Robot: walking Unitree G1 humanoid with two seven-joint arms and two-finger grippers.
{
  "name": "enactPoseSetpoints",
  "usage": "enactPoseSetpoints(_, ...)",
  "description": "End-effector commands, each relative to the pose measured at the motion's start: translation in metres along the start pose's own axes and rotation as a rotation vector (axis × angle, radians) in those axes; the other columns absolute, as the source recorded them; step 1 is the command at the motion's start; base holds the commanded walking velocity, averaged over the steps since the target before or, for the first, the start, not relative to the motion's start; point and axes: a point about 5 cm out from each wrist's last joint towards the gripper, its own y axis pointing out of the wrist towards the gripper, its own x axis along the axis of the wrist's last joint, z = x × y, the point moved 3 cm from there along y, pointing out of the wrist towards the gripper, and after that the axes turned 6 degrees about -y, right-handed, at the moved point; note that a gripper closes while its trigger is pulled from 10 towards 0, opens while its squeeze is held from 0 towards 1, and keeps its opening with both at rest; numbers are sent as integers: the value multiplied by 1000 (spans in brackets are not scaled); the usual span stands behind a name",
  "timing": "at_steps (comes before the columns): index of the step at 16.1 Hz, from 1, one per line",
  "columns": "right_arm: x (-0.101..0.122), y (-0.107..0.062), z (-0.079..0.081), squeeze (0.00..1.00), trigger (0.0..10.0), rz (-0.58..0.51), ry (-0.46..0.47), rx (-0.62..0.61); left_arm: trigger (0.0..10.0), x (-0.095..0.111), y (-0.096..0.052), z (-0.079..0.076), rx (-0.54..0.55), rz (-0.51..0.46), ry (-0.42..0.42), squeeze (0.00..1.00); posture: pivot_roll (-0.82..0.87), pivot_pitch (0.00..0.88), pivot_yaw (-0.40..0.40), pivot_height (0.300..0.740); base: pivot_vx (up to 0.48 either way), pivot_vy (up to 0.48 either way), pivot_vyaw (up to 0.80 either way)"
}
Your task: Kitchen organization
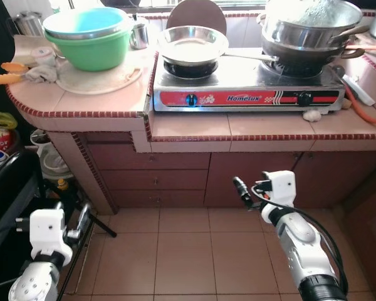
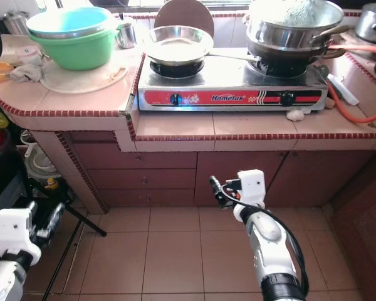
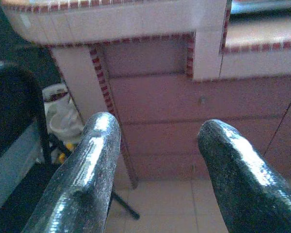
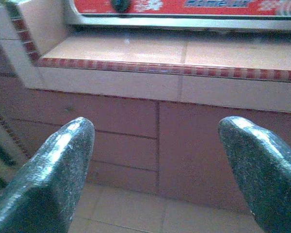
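Note:
A two-burner Homelux stove [image 1: 244,88] sits on the tiled counter [image 1: 194,125]. A steel pan [image 1: 191,44] rests on its left burner, and stacked steel pots [image 1: 310,28] on its right burner. A green bowl with a blue bowl inside [image 1: 88,34] stands on a round board at the counter's left. My right gripper [image 1: 242,190] is raised below the counter front, open with nothing between its fingers [image 4: 53,170]. My left gripper [image 3: 157,170] hangs low at the left, open and empty, near a black chair.
A black chair [image 1: 12,188] and a white bucket [image 1: 50,160] stand at the left by the counter's curved end. An orange hose [image 1: 363,106] runs along the counter's right. A cloth and orange tongs [image 1: 12,70] lie at the counter's left edge. Tiled floor [image 1: 175,251] lies ahead.

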Motion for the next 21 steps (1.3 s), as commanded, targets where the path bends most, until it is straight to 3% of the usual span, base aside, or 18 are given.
enactPoseSetpoints(1, 1, -6, -7, 0, 10000, -6, -5, -39, 10000, 1, -7, 6, 61, 13, -3, 0, -20, 55, 36, 740, 0, 0, 0)
enactPoseSetpoints(2, 1, -11, -10, 0, 10000, -8, 39, -60, 10000, -1, -12, 6, 84, 31, -32, 0, -19, 59, 37, 740, 0, 0, 0)
enactPoseSetpoints(4, 6, -14, -19, 0, 10000, 13, -20, -144, 10000, 1, -16, 5, 121, 59, 40, 0, -21, 66, 39, 740, 0, 0, 0)
enactPoseSetpoints(7, 13, -8, -15, 0, 10000, 31, 0, -142, 10000, 17, -2, 6, 150, 20, -61, 0, -21, 67, 38, 740, 0, 0, 0)
enactPoseSetpoints(10, 21, -7, -25, 0, 10000, 35, -33, -218, 10000, 29, 3, 5, 232, 23, -69, 0, -21, 72, 29, 740, 0, 0, 0)
enactPoseSetpoints(14, 25, -8, -27, 0, 10000, 39, -3, -252, 10000, 41, 10, 4, 248, -6, -78, 0, -6, 72, 7, 740, 0, 0, 0)
enactPoseSetpoints(15, 26, -6, -25, 0, 10000, 47, -15, -257, 10000, 42, 11, 3, 227, -3, -119, 0, -18, 83, 16, 740, 0, 0, 0)
enactPoseSetpoints(21, 26, -6, -25, 0, 10000, 47, -15, -257, 10000, 42, 11, 3, 227, -3, -119, 0, -18, 83, 16, 740, 0, 0, 0)
